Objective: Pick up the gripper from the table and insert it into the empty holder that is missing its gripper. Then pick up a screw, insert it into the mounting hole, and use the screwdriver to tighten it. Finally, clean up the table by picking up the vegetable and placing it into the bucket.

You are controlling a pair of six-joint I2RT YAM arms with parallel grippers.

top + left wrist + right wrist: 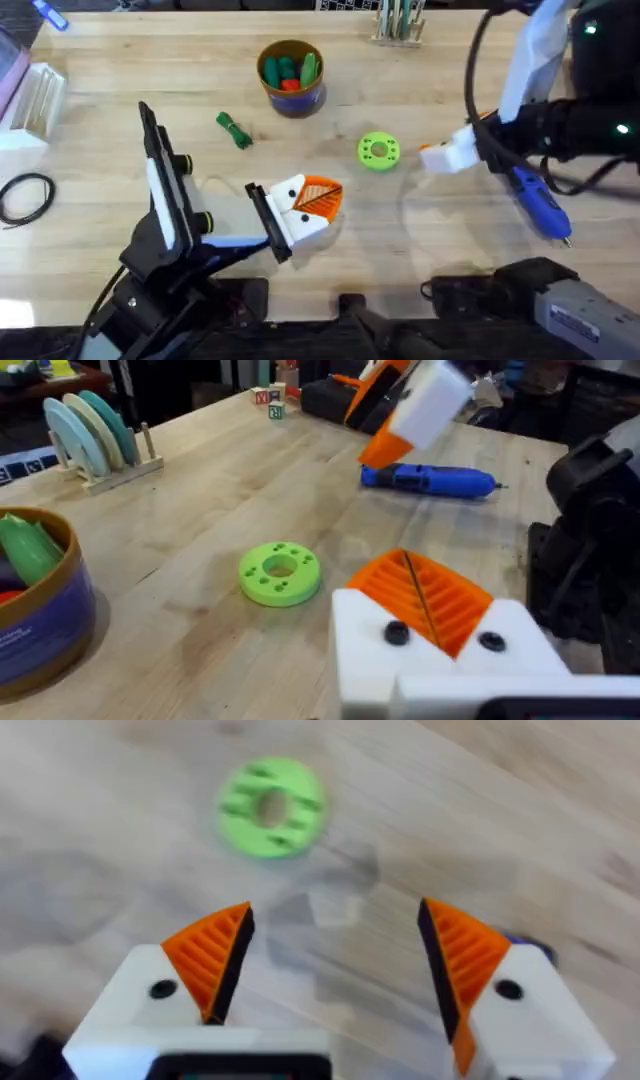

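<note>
Small dark-green knobbly toy vegetable point(233, 130): lies loose on the wooden tabletop point(120, 70), left of centre, apart from every other item.

1. Handling of the vegetable: judged light, probably slightly yielding, with an uneven surface that gives the pads purchase. Take hold across its short width at mid-length. Its material cannot be confirmed.
2. Round bucket with yellow rim and dark blue body point(290, 75): stands behind and to the right of the vegetable, near it. It already contains green and red toy pieces. It is judged light, so a drop from above is safer than pushing in. The left wrist view cuts off most of it.
3. Left hand point(318, 197): its 2 orange ribbed pads are pressed together, with only a thin dark seam between them point(410, 575). Nothing can be seen clamped there.
4. Bright green round disc with holes point(378, 150): lies flat between the 2 hands. Whether any hole holds a screw cannot be told.
5. Right hand point(335, 960): spread wide, empty, hovering just right of the disc.
6. Thick blue pen-shaped screwdriver point(538, 200): lies on the tabletop at the right. It is judged rigid and smooth, so grip the mid-barrel. The right arm covers its rear end in the overhead view.
</note>
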